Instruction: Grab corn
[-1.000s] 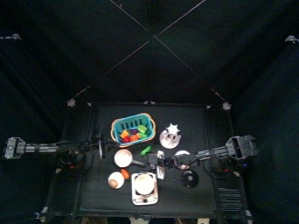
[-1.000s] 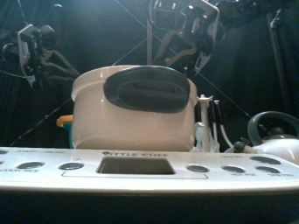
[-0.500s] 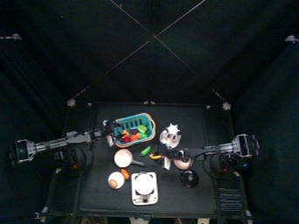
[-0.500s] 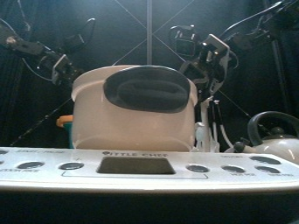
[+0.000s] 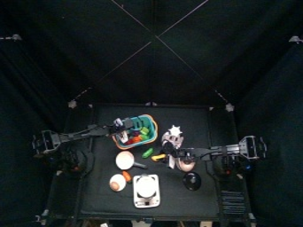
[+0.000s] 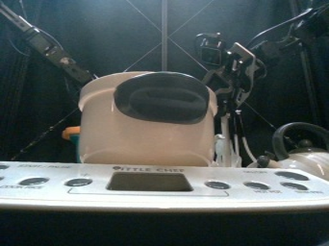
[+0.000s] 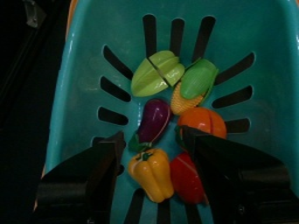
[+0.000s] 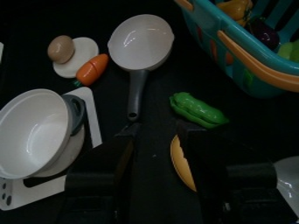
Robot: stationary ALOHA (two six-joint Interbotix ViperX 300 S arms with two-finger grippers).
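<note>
Left tool [image 7: 149, 162] hovering over teal basket [image 7: 82, 79], jaws spread wide, corn [image 7: 194, 84] in green husk just ahead of the jaws, touching orange tomato [image 7: 204, 122], beside purple eggplant [image 7: 153, 120], right tool [image 8: 158, 162] parted over the desk [image 8: 35, 17], near green pea pod [image 8: 197, 108].

A: The left wrist camera looks close down between its jaws into the teal basket [image 7: 82, 96].

B: The top camera, high overhead, shares that basket [image 5: 122, 125] with the right wrist view.
</note>
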